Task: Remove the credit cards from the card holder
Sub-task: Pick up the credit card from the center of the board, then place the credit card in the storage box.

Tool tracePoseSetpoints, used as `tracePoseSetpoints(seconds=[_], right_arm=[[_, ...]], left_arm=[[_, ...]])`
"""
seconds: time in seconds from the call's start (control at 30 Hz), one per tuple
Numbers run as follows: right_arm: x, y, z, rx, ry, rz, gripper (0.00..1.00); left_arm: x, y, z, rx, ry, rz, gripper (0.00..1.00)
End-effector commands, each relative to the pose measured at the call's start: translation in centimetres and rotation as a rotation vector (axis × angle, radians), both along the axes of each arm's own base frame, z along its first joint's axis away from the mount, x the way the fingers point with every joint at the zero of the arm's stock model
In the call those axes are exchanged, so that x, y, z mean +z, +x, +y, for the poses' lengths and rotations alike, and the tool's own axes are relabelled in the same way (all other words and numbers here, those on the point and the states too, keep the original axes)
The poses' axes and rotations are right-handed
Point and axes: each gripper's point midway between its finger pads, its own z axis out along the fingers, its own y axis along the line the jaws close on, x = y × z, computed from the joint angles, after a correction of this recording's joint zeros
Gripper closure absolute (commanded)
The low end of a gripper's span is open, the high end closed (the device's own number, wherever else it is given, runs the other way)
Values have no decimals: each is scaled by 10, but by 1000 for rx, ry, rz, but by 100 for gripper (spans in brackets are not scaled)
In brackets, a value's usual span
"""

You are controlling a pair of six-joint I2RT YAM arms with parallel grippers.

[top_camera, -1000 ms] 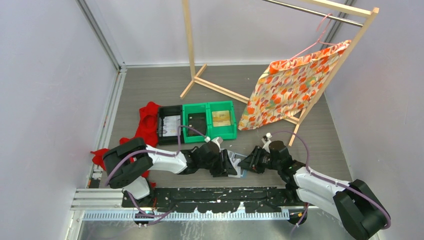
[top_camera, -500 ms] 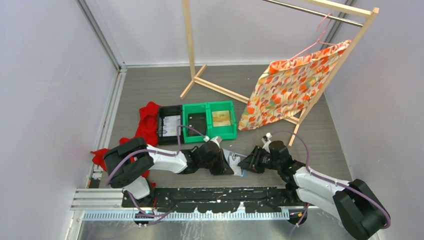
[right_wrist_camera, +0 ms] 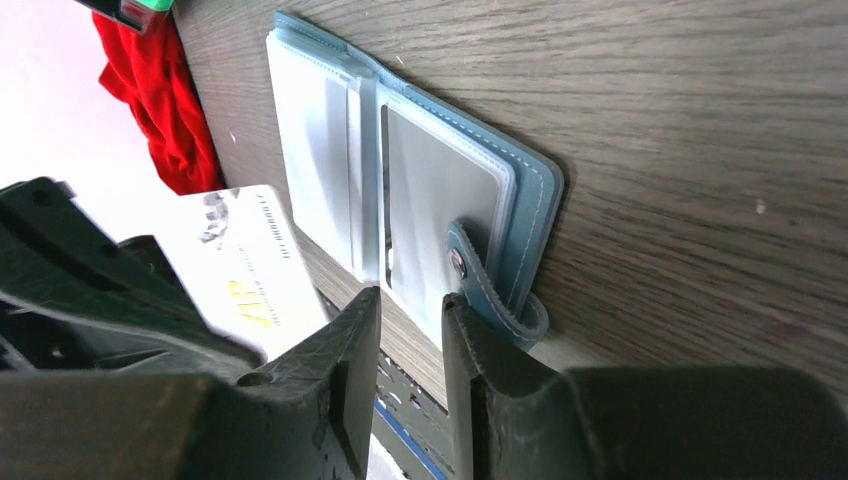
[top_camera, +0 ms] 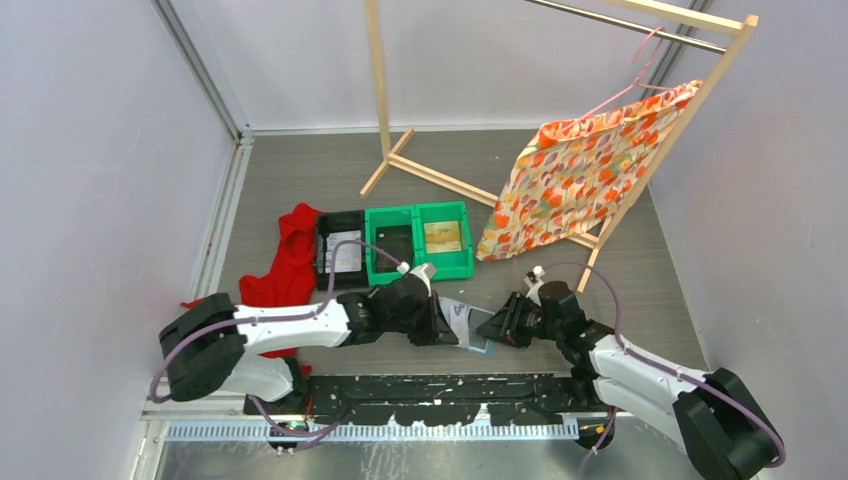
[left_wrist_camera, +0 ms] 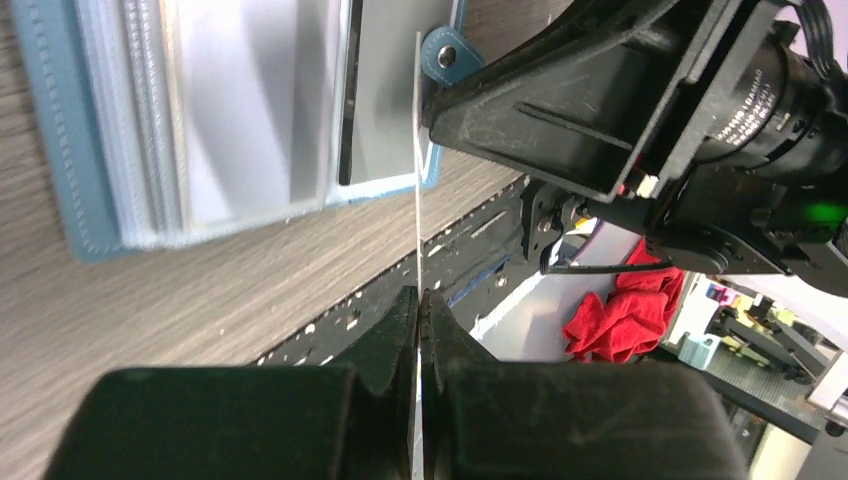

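Over the table (top_camera: pixel 660 280), the left end effector (left_wrist_camera: pixel 417 298) is clamping a credit card (right_wrist_camera: pixel 245 265); the right end effector (right_wrist_camera: pixel 411 315) is resting at the open card holder (right_wrist_camera: pixel 425 180), fingers slightly apart.

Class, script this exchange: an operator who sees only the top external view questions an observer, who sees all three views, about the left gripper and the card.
Operator: Is the left gripper actually gripping a card?
Observer: Yes. The left wrist view shows the left gripper shut on a thin card, seen edge-on between its fingers.
Operator: What is on the card's face?
Observer: The right wrist view shows yellow marks and a line of small print on its whitish face.
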Motion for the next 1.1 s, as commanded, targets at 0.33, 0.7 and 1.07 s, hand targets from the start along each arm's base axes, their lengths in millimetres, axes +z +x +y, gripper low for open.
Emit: tracePoseSetpoints(seconds=[0.33, 0.7, 1.07], right_arm=[[31, 12, -9, 44, -128, -88, 60], [39, 21, -3, 51, -123, -109, 60], [45, 15, -5, 77, -138, -112, 60]], left_arm=[[71, 26, 96, -6, 192, -185, 99], [115, 91, 214, 729, 334, -315, 99], [127, 145, 262, 1389, 334, -350, 99]])
